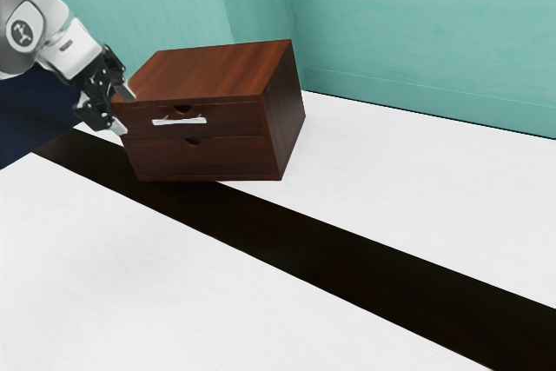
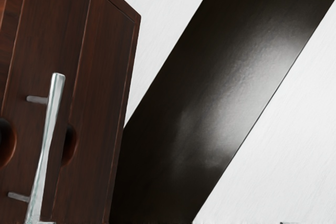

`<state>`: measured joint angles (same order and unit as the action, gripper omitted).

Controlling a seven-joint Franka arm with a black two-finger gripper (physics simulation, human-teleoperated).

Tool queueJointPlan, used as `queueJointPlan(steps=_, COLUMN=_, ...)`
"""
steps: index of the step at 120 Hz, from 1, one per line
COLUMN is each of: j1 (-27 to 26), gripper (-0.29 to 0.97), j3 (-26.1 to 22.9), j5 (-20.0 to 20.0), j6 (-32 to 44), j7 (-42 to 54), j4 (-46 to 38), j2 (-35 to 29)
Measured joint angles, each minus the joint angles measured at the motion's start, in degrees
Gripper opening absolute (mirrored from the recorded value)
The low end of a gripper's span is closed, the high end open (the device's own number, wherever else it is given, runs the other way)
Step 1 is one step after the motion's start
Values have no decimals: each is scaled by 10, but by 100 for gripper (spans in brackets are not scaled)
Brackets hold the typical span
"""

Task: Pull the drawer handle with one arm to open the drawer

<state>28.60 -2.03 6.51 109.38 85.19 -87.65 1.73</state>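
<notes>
The black two-finger gripper (image 1: 122, 109) is hovering at the dark brown wooden two-drawer cabinet's (image 1: 217, 76) front corner, fingers spread and pinching nothing. The slim silver metal bar handle (image 1: 178, 120) is sitting on the cabinet's upper drawer front – just beside the gripper.

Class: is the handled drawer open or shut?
Shut. The drawer lies flush with the panel below; no gap shows.
</notes>
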Motion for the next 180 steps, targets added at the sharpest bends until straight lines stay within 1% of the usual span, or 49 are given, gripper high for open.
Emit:
queueJointPlan(steps=20, j1=2, gripper=48, j3=-10, j5=0, j6=27, j7=-1, j4=-16, j2=0)
queueJointPlan(steps=47, j1=-35, gripper=36, j3=-12, j5=0, j6=47, j7=-3, j4=-23, j2=4)
queueJointPlan(steps=62, j1=-48, gripper=32, j3=-10, j5=-1, j6=51, j7=-3, j4=-24, j2=15)
queueJointPlan(steps=83, j1=-27, gripper=29, j3=-3, j5=-1, j6=56, j7=-3, j4=-28, j2=22)
queueJointPlan(steps=91, j1=-18, gripper=26, j3=-3, j5=-1, j6=57, j7=-3, j4=-28, j2=23)
queueJointPlan(steps=109, j1=-22, gripper=20, j3=-4, j5=-1, j6=59, j7=-2, j4=-24, j2=32)
queueJointPlan(steps=131, j1=-27, gripper=21, j3=-5, j5=-3, j6=66, j7=2, j4=-21, j2=47)
queueJointPlan(steps=154, j1=-26, gripper=22, j3=-5, j5=-3, j6=101, j7=9, j4=-21, j2=52)
queueJointPlan(steps=180, j1=-26, gripper=20, j3=-6, j5=-1, j6=139, j7=14, j4=-8, j2=84)
